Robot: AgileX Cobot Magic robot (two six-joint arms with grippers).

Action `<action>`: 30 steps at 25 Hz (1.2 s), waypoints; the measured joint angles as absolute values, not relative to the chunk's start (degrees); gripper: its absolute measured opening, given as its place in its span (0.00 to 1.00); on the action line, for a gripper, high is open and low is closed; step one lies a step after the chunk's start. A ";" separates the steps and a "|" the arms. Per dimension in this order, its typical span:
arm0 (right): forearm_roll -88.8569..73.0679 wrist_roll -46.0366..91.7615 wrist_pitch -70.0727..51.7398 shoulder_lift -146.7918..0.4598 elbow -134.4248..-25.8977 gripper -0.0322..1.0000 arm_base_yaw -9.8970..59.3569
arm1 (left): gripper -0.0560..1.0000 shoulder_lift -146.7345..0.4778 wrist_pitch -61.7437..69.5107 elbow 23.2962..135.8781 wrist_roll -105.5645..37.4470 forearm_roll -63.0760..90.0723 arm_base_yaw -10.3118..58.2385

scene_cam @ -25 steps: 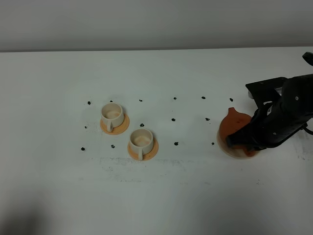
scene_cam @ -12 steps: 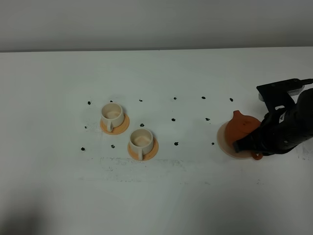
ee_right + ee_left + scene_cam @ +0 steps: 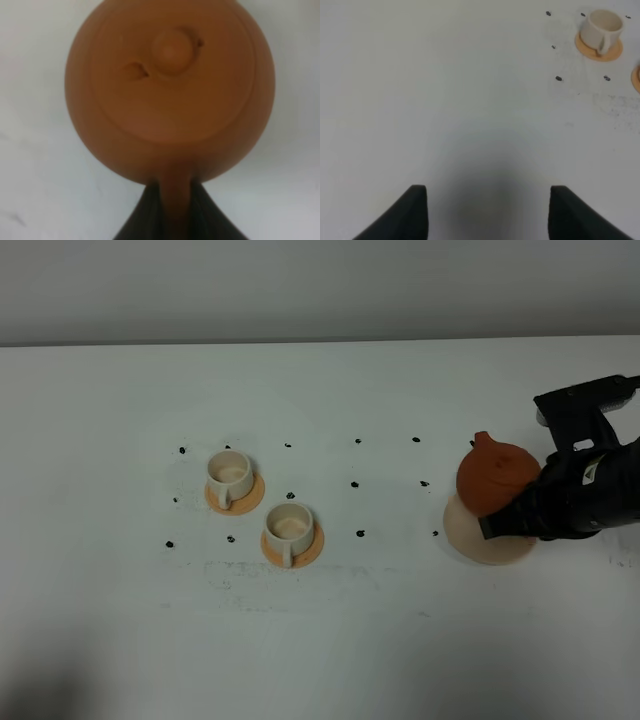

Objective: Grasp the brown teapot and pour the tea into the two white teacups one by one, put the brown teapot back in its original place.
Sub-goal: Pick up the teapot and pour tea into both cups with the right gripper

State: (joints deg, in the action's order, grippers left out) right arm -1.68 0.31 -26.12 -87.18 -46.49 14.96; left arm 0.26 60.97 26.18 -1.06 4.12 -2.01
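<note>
The left claw (image 3: 487, 215) hangs over the bare white table (image 3: 445, 100), its fingers spread wide with nothing between them. Left of centre in the high view stand two white cups, the upper cup (image 3: 229, 472) up and left of the lower cup (image 3: 289, 524), each on its own orange saucer (image 3: 255, 499). Near the right edge the right claw (image 3: 175, 190) pinches the handle (image 3: 175, 202) of the brown teapot (image 3: 493, 473). The teapot overlaps the upper rim of the beige coaster (image 3: 480, 540), most of which shows bare.
</note>
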 joint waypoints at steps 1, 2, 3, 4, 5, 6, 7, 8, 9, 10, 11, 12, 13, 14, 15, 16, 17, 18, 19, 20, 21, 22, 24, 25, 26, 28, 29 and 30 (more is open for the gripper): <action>-1.55 0.31 -25.43 -86.97 -46.49 0.11 15.41 | 0.53 0.26 60.97 26.18 -1.06 4.12 -2.01; -1.47 0.31 -24.86 -86.79 -46.49 0.11 15.92 | 0.53 0.26 60.97 26.18 -1.06 4.12 -2.01; -1.41 0.31 -24.43 -86.72 -46.49 0.11 16.37 | 0.53 0.26 60.97 26.18 -1.06 4.12 -2.01; -1.41 0.31 -23.97 -86.72 -46.49 0.11 16.85 | 0.53 0.26 60.97 26.18 -1.06 4.12 -2.01; -1.34 0.31 -23.56 -86.72 -46.49 0.11 17.35 | 0.53 0.26 60.97 26.18 -1.06 4.12 -2.01; -1.29 0.31 -23.19 -86.72 -46.49 0.11 17.99 | 0.53 0.26 60.97 26.18 -1.06 4.12 -2.01; -1.29 0.31 -22.84 -86.72 -46.49 0.11 18.68 | 0.53 0.26 60.97 26.18 -1.06 4.12 -2.01; -1.29 0.31 -22.26 -86.72 -46.49 0.11 19.46 | 0.53 0.26 60.97 26.18 -1.06 4.12 -2.01; -1.29 0.31 -21.51 -86.72 -46.49 0.11 20.22 | 0.53 0.26 60.97 26.18 -1.06 4.12 -2.01; -1.29 0.31 -20.90 -86.72 -46.49 0.11 20.90 | 0.53 0.26 60.97 26.18 -1.06 4.12 -2.01; -1.29 0.31 -20.09 -86.72 -46.49 0.11 21.72 | 0.53 0.26 60.97 26.18 -1.06 4.12 -2.01; -1.29 0.31 -19.18 -86.72 -46.49 0.11 22.36 | 0.53 0.26 60.97 26.18 -1.06 4.12 -2.01; -1.10 0.31 -18.40 -86.72 -46.49 0.11 23.05 | 0.53 0.26 60.97 26.18 -1.06 4.12 -2.01; -0.84 0.31 -17.65 -86.72 -46.49 0.11 23.70 | 0.53 0.26 60.97 26.18 -1.06 4.12 -2.01; -0.42 0.31 -16.79 -86.72 -46.49 0.11 24.27 | 0.53 0.26 60.97 26.18 -1.06 4.12 -2.01; 0.00 0.31 -16.11 -86.72 -46.49 0.11 24.73 | 0.53 0.26 60.97 26.18 -1.06 4.12 -2.01; 0.00 0.31 -15.67 -86.72 -46.49 0.11 25.20 | 0.53 0.26 60.97 26.18 -1.06 4.12 -2.01; 0.32 0.31 -15.43 -86.72 -46.49 0.11 25.61 | 0.53 0.26 60.97 26.18 -1.06 4.12 -2.01; 0.76 0.31 -15.38 -86.72 -46.62 0.11 25.91 | 0.53 0.26 60.97 26.18 -1.06 4.12 -2.01; 1.07 0.31 -15.58 -86.72 -46.84 0.11 26.35 | 0.53 0.26 60.97 26.18 -1.06 4.12 -2.01; 1.42 0.31 -15.92 -86.72 -47.21 0.11 26.72 | 0.53 0.26 60.97 26.18 -1.06 4.12 -2.01; 1.73 0.31 -16.25 -86.78 -47.73 0.11 27.08 | 0.53 0.26 60.97 26.18 -1.06 4.12 -2.01; 2.93 0.31 -16.63 -87.36 -49.07 0.11 27.85 | 0.53 0.26 60.97 26.18 -1.06 4.12 -2.01; 3.32 0.31 -16.63 -87.86 -49.63 0.11 28.15 | 0.53 0.26 60.97 26.18 -1.06 4.12 -2.01; 3.80 0.31 -16.92 -88.55 -50.31 0.11 28.51 | 0.53 0.26 60.97 26.18 -0.99 4.12 -2.01; 4.73 0.36 -17.58 -90.00 -51.48 0.11 29.19 | 0.53 0.26 60.97 26.18 -0.99 4.12 -2.01; 5.23 0.36 -17.96 -90.79 -51.96 0.11 29.65 | 0.53 0.26 60.97 26.18 -0.99 4.12 -2.01; 6.14 0.36 -18.54 -91.53 -52.60 0.11 30.05 | 0.53 0.26 60.97 26.18 -0.99 4.12 -2.01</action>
